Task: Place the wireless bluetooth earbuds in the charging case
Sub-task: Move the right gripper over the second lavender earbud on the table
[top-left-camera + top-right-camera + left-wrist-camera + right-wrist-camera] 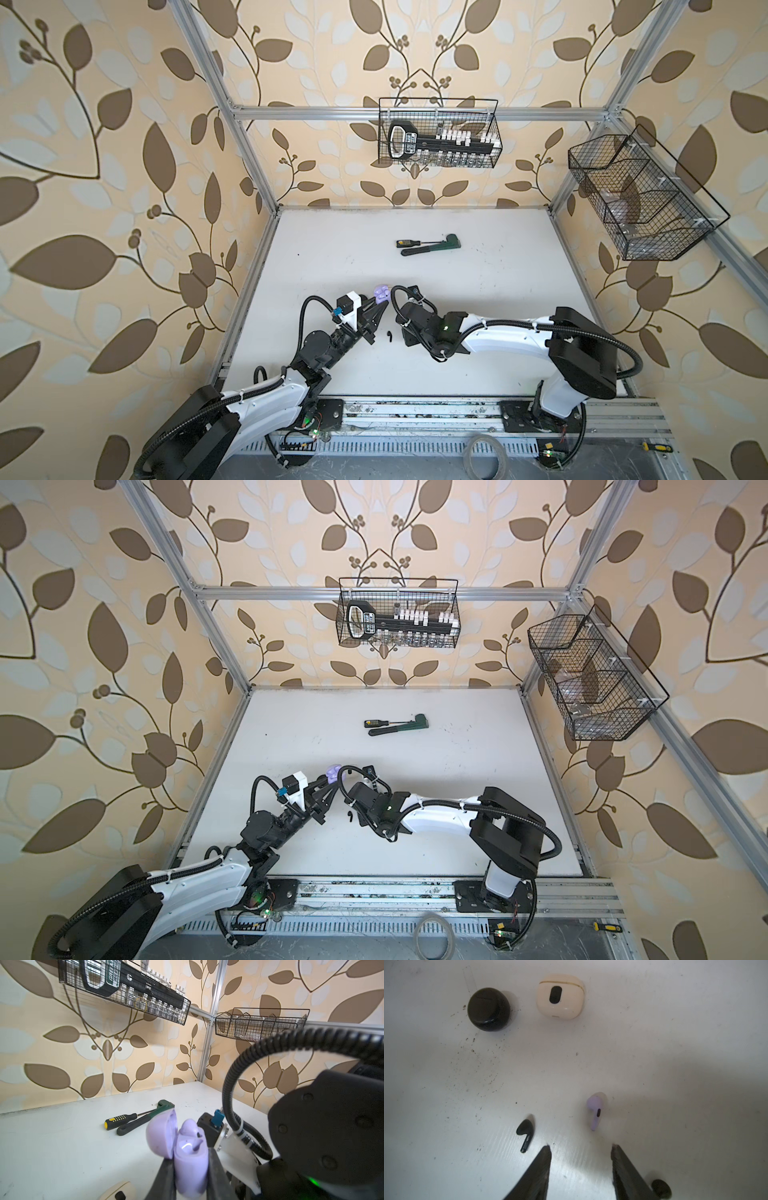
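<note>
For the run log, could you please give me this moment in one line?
left gripper: shut on lavender case, lid open | right gripper: open, near lavender earbud | black earbud: on table

The lavender charging case (191, 1163) is smooth, glossy plastic, the cream case (571, 995) likewise, and the white tabletop (675, 1032) looks matt and scuffed.

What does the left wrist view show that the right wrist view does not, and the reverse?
Only left wrist: the open lavender case clamped in the left gripper, a screwdriver, a wrench, the right arm. Only right wrist: the open, empty right gripper near a black earbud and a lavender earbud, plus a black case. Both: the white table and, cut off in the left wrist view, the cream case.
</note>
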You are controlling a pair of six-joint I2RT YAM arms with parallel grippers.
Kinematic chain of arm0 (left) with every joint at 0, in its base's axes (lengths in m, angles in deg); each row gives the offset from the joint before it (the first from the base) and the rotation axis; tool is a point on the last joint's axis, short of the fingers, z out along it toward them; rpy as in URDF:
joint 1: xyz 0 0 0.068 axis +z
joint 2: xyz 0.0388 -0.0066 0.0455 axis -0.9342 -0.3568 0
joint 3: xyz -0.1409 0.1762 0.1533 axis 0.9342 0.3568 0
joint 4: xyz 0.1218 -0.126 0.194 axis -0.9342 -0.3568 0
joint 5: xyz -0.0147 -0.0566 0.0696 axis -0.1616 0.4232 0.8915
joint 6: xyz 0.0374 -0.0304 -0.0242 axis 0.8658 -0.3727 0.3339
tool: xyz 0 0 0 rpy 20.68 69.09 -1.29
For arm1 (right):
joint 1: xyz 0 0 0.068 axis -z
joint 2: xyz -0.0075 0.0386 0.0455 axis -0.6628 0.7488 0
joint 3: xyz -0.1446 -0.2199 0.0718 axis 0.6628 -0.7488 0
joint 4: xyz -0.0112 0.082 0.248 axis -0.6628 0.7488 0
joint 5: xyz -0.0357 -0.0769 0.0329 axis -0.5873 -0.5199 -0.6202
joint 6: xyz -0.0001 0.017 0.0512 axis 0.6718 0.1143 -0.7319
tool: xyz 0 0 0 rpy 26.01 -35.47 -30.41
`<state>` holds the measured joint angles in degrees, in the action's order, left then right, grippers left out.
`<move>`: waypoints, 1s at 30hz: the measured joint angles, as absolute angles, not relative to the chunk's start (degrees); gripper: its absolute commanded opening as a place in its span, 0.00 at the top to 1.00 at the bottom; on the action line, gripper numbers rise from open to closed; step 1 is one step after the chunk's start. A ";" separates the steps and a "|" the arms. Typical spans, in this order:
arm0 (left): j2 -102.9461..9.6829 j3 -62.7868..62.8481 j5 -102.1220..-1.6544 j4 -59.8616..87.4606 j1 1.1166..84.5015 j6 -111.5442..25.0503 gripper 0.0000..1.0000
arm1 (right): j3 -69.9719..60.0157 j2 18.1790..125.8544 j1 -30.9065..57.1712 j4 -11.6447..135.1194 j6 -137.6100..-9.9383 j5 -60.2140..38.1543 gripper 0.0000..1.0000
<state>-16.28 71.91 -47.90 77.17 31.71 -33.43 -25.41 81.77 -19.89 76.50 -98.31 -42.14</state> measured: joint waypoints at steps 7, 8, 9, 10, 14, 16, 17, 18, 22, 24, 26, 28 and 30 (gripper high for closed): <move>-14.88 71.91 -45.17 75.55 31.71 -32.82 1.00 | -23.27 85.29 -18.27 76.57 -97.70 -40.81 0.51; -14.66 71.91 -45.00 75.27 31.71 -32.79 1.00 | -22.97 85.71 -18.06 76.57 -97.59 -40.79 0.51; -14.40 71.91 -44.93 74.90 31.71 -32.75 1.00 | -22.66 86.23 -17.84 76.61 -97.50 -40.76 0.51; -14.12 71.91 -44.91 74.46 31.71 -32.73 1.00 | -22.31 86.78 -17.57 76.67 -97.40 -40.74 0.52; -13.66 71.91 -44.87 73.57 31.71 -32.68 1.00 | -20.76 89.27 -16.79 77.37 -97.09 -40.79 0.52; -13.66 71.91 -44.87 73.35 31.71 -32.66 1.00 | -19.93 90.43 -16.39 78.18 -96.87 -40.87 0.53; -13.66 71.91 -44.89 73.28 31.71 -32.64 1.00 | -19.53 90.89 -16.22 78.58 -96.83 -40.98 0.53; -13.66 71.91 -44.89 73.24 31.71 -32.64 1.00 | -19.05 91.30 -16.07 79.01 -96.70 -41.03 0.54; -13.66 71.91 -44.89 73.19 31.71 -32.60 1.00 | -17.63 92.90 -15.65 80.13 -96.30 -41.46 0.58; -13.66 71.91 -44.91 73.17 31.71 -32.60 1.00 | -17.00 93.38 -15.54 80.52 -96.06 -41.68 0.58; -13.66 71.91 -44.91 73.19 31.71 -32.60 1.00 | -16.34 93.82 -15.45 80.78 -96.02 -41.88 0.59; -13.66 71.91 -44.95 73.17 31.71 -32.57 1.00 | -15.73 94.25 -15.41 81.00 -95.95 -42.08 0.61; -13.66 71.91 -44.98 73.17 31.71 -32.57 1.00 | -15.25 94.58 -15.35 81.16 -95.80 -42.14 0.64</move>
